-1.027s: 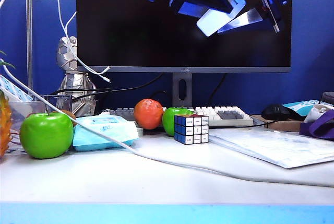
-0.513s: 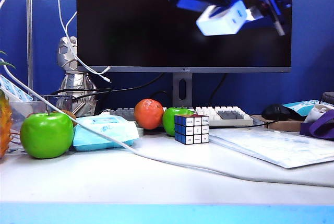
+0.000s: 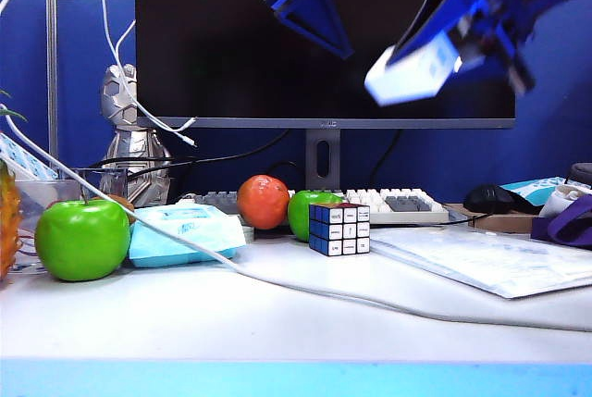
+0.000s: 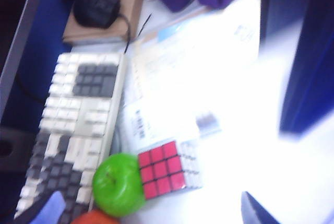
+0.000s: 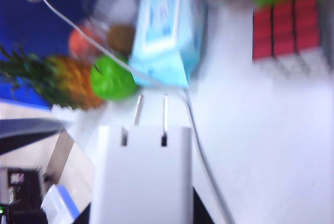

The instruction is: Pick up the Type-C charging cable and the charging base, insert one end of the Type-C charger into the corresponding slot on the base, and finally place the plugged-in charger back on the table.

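High in front of the monitor, my right gripper (image 3: 430, 59) is shut on the charging base (image 3: 412, 73), a glossy white block that hangs tilted. In the right wrist view the base (image 5: 141, 177) fills the space between the jaws, its two metal prongs pointing away; its slot is hidden. My left gripper (image 3: 338, 45) hangs open and empty to the left of the base, apart from it, with its fingertips (image 4: 258, 211) spread wide over the table (image 3: 277, 323). A thin white cord with small plug ends (image 3: 139, 105), seemingly the Type-C charging cable, hangs by the silver figure at the back left.
A thicker cord (image 3: 324, 291) runs across the desk. A green apple (image 3: 81, 238), a blue wipes pack (image 3: 185, 230), a red fruit (image 3: 264, 201), a puzzle cube (image 3: 339, 229), a keyboard (image 3: 398, 203), a mouse (image 3: 495, 198) and paper sheets (image 3: 481, 258) lie below.
The base was between both grippers. My right gripper closed on it and carried it down and right, tilting it. My left gripper drew away to the left.
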